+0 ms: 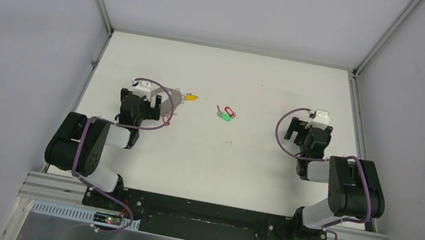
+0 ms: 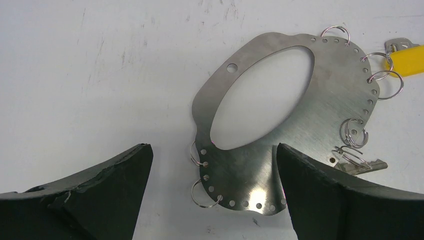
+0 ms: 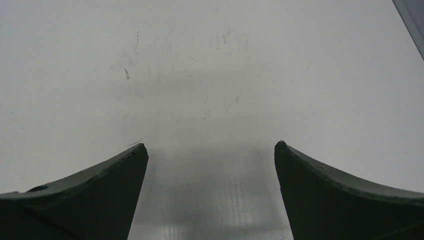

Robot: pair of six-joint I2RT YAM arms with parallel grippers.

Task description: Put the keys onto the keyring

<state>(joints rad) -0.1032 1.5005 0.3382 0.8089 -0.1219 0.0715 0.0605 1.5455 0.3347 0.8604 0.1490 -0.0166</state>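
From above, the left end effector (image 1: 157,110) hangs near the bench's (image 1: 222,166) left edge, over the keyring (image 1: 168,108). The yellow key (image 1: 190,97) lies at the keyring's far side. The red key (image 1: 229,110) and green key (image 1: 222,116) lie together mid-bench, nearer the far edge. The right end effector (image 1: 310,130) is near the right edge.

Left wrist: the fingers are apart. The keyring (image 2: 325,100) is a flat steel plate with 1 oval opening, lying flat, its near rim between them. Small split rings (image 2: 354,133) hang in its rim holes, and a second red key (image 2: 364,165) is on 1.

Right wrist: the fingers are apart over bare bench.
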